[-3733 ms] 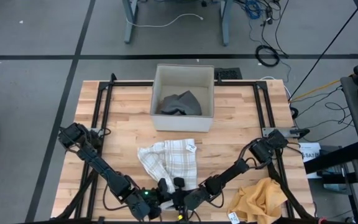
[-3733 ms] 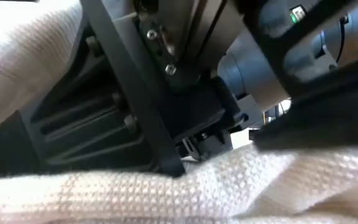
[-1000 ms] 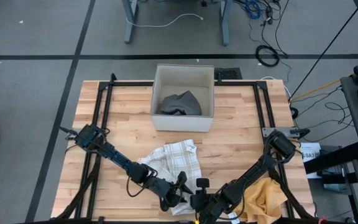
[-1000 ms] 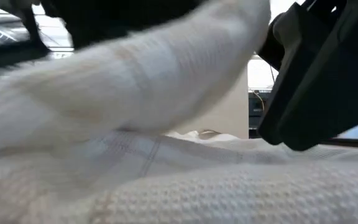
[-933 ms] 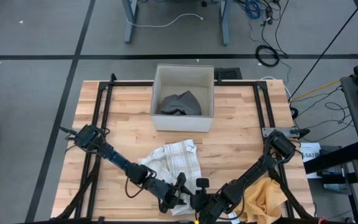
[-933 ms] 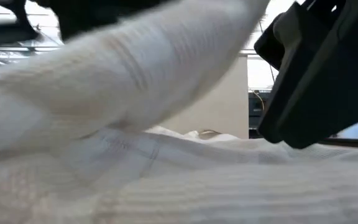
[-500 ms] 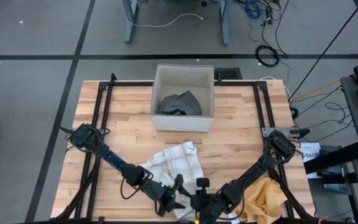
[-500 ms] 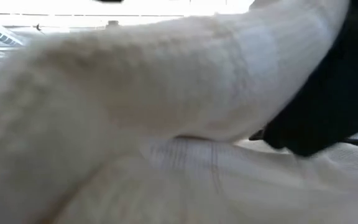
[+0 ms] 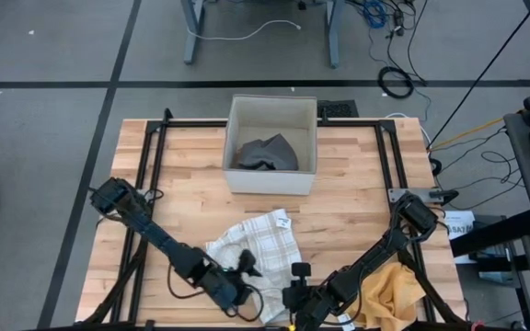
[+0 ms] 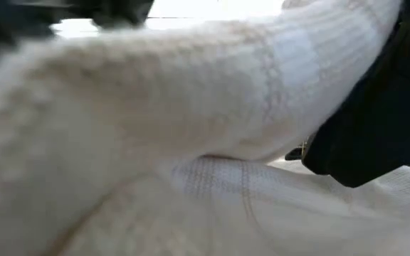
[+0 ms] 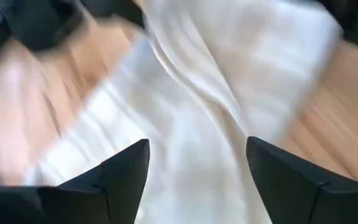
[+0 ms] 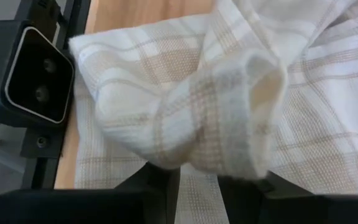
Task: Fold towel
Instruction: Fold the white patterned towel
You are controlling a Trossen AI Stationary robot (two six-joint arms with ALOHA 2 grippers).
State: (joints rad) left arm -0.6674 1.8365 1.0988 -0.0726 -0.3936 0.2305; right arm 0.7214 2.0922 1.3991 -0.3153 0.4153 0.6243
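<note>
While my right gripper (image 12: 194, 177) pinches the limp cream-and-tan checked cotton towel (image 9: 258, 241) by the desk's near edge and the left gripper (image 11: 194, 171) hangs released, I'd retake a corner — it sags

A white towel (image 12: 229, 106) with beige checked stripes fills most of the right wrist view, lying rumpled on the wooden table (image 12: 148, 11). One bunched fold of it rises in the middle and hangs down between the two dark fingers (image 12: 157, 180) of the right gripper (image 12: 194, 180), which are closed on that fold. Beside the towel's edge, at the table's border, sits a dark camera housing (image 12: 39, 73) with two round lenses, mounted on a black frame.
</note>
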